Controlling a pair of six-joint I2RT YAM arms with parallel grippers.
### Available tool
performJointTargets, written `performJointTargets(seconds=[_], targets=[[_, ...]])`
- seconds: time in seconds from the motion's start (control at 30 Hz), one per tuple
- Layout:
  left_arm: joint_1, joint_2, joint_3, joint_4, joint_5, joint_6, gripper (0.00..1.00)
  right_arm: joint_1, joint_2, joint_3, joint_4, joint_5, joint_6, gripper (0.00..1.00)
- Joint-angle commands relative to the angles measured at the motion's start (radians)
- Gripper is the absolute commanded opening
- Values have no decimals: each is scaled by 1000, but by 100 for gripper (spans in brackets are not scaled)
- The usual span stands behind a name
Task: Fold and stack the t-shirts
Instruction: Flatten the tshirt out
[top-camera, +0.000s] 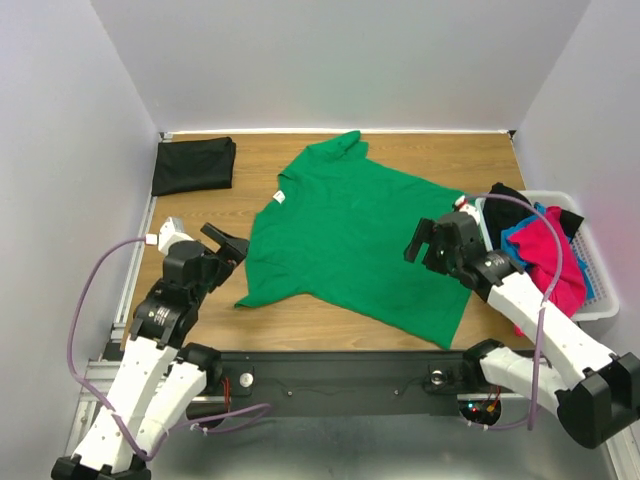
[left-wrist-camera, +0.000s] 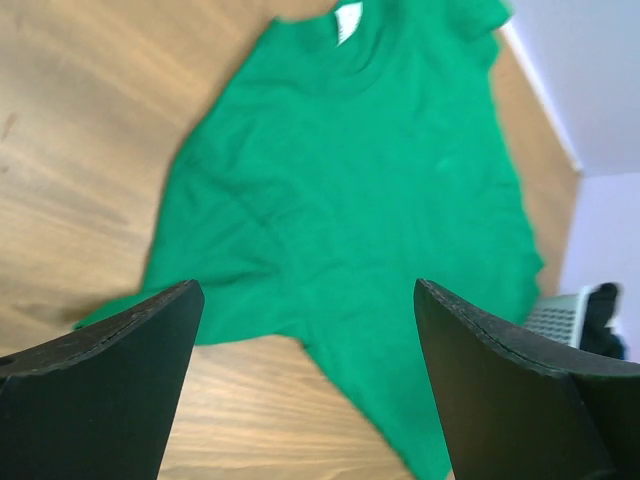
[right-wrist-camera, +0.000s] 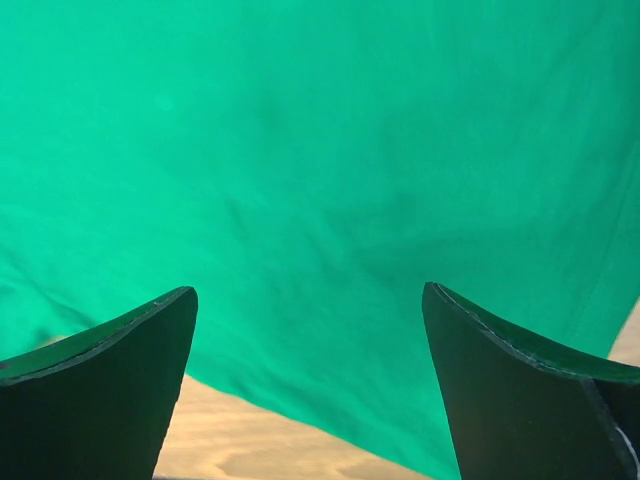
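Note:
A bright green t-shirt (top-camera: 350, 235) lies spread flat on the wooden table, with its neck and white label (top-camera: 282, 196) toward the left. It also shows in the left wrist view (left-wrist-camera: 350, 190) and fills the right wrist view (right-wrist-camera: 320, 170). A folded black t-shirt (top-camera: 194, 164) lies at the back left corner. My left gripper (top-camera: 232, 245) is open and empty, just left of the green shirt's near sleeve. My right gripper (top-camera: 428, 243) is open and empty, above the shirt's right part near its hem.
A white plastic basket (top-camera: 590, 275) stands at the right edge with magenta (top-camera: 545, 255), blue and black shirts heaped in it. Grey walls close the table on the left, back and right.

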Motion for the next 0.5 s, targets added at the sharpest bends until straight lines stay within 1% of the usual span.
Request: performJointTargets(seconds=[0.0,0.03,0.07,0.13,0.17,0.2,0.23,0.27,0.3,0.33,0.37,0.4,0.43,0.47], targets=[[1,47,67,43,-20,28,99,-3,19,108,-37,92,-13,100],[-1,70,72,72,-16,33,99,-3,53,118,-37,138,-8,100],[-1,134,79,159,13,59,99,-3,77,142,-38,152,-4,100],[-1,220,96,262,59,91,99,-3,146,176,-35,183,9,100],[-2,332,140,347,110,138,99,-3,222,216,-35,212,15,100],[-7,395,177,372,112,158,99,-4,260,243,-35,227,16,100],[-14,462,222,380,95,172,99,-6,295,266,-32,244,18,100],[-45,601,322,386,46,224,99,-9,376,288,-18,284,10,100],[-59,674,323,385,19,247,98,-15,412,317,-9,293,3,100],[-73,745,434,376,6,266,98,-24,456,340,-1,300,-3,100],[-80,882,492,380,17,296,97,-56,496,396,8,280,-10,100],[-90,949,611,370,12,341,95,-70,571,420,9,269,-16,100],[-90,1016,680,347,12,341,95,-87,602,441,14,258,-20,100],[-93,1137,737,337,12,341,95,-112,629,483,35,239,-30,100]])
